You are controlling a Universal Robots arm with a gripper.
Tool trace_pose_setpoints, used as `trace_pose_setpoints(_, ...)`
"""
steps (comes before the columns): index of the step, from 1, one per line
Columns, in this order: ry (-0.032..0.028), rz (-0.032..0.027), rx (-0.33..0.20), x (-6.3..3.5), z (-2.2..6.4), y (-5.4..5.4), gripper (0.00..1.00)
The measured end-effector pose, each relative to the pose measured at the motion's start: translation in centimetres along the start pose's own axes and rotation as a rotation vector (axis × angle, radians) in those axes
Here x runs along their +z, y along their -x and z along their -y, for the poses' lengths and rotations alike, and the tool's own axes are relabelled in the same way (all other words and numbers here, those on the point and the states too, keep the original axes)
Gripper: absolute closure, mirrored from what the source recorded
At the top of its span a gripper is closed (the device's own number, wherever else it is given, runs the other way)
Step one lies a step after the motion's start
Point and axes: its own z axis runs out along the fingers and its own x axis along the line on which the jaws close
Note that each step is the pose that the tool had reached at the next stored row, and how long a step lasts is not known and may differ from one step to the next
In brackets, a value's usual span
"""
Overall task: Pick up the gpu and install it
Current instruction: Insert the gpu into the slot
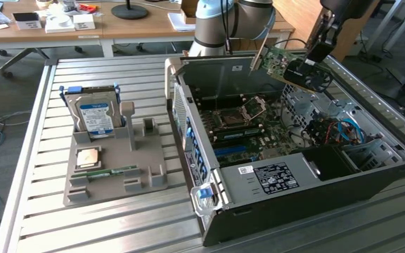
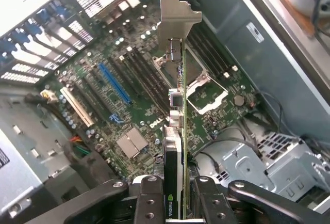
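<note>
The gpu [image 1: 292, 66], a green card with a black round fan and a silver end bracket, hangs tilted in the air above the far side of the open computer case [image 1: 195, 132]. My gripper [image 1: 314, 55] is shut on its fan end. In the wrist view the gpu [image 2: 178, 131] runs edge-on away from my gripper [image 2: 175, 190], its silver bracket pointing toward the motherboard [image 2: 129, 100] below. A blue expansion slot [image 2: 113, 83] lies on that board, apart from the card.
A grey holder tray [image 1: 111, 168] on the slatted table carries a silver hard drive [image 1: 95, 117], a processor chip [image 1: 88, 157] and a narrow memory stick [image 1: 111, 173]. Inside the case sit a grey power supply [image 1: 280, 176] and cable bundles [image 1: 336, 132]. Desks stand behind.
</note>
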Motion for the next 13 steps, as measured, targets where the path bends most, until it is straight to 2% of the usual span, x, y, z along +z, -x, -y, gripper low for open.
trace_pose_setpoints(4,0.0009,-0.0045,-0.052,0.0,0.0,0.0,0.73)
trace_pose_setpoints(13,0.0013,-0.0055,-0.065,0.01,0.0,0.0,0.73)
